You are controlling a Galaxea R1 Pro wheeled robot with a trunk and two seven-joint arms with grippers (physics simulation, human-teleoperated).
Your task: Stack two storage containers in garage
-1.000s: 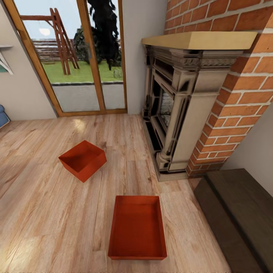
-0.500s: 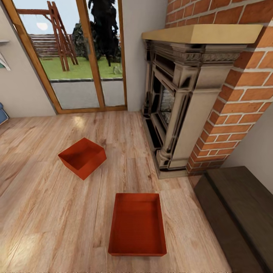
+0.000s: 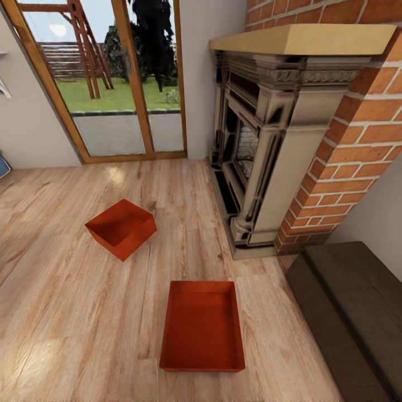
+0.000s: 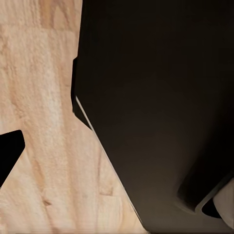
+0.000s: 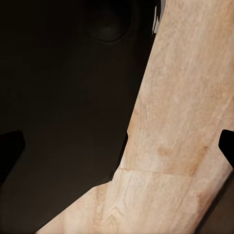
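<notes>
Since a second ago the whole head view has slid slightly: both containers and the fireplace sit a little higher in the picture, which reads as camera motion, not as the objects shifting. The near storage container (image 3: 202,326) lies flat on the light wood-plank floor (image 3: 67,312) of the living room, open side up, its long side running away from the camera. The far storage container (image 3: 120,228) rests on the same floor, well apart and turned corner-on. Right of them stands the brick fireplace (image 3: 268,151); its upper brickwork is cut off by the frame. A dark low bench (image 3: 352,312) is cropped at the lower right corner. The glazed door (image 3: 117,84) is cut off at the top.

Left wrist view: a large dark body covers most of the picture over wood planks; one black fingertip (image 4: 9,151) shows at the edge. Right wrist view: black fingertips (image 5: 9,151) show at both edges, wide apart with only floor and dark robot body between, holding nothing. Left gripper spread cannot be judged.
</notes>
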